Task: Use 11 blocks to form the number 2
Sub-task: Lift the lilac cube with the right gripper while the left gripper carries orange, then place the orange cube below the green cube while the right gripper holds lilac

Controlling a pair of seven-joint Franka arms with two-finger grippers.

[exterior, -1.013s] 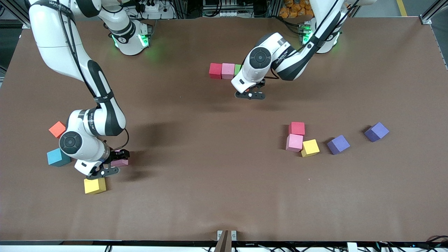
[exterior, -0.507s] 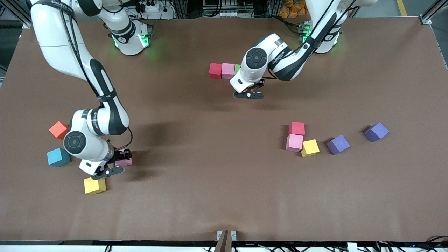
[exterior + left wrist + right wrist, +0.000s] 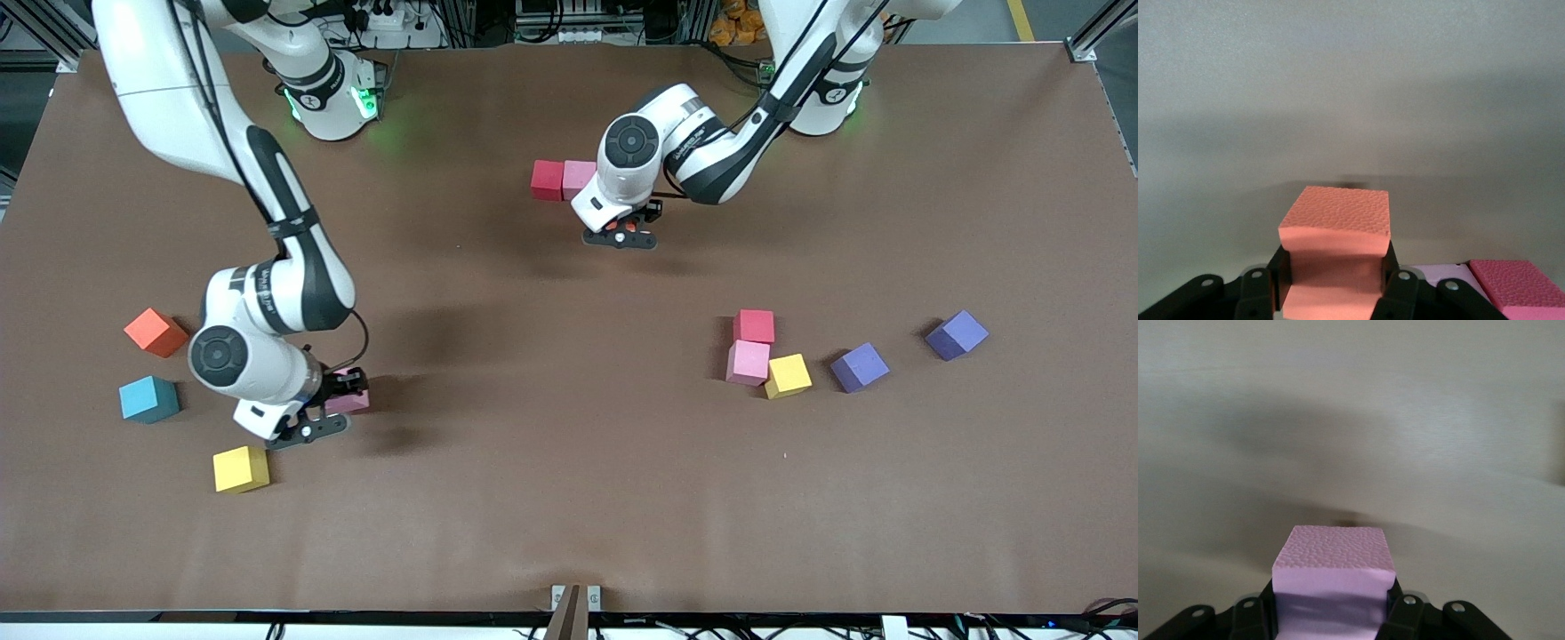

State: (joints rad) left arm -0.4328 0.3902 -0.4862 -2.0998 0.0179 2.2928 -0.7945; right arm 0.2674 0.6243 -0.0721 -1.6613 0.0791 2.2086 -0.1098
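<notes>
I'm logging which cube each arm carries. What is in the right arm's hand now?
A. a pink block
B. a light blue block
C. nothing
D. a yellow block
A: the right wrist view shows the right hand clamped on a pink block, while the yellow block and light blue block sit on the table.

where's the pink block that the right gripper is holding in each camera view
Front view: the pink block shows partly, in the right gripper, between the yellow block and the arm's shadow.
Right wrist view: it fills the bottom centre, clamped between the fingers.
Left wrist view: not in it.
Shared landmark: the brown table.
</notes>
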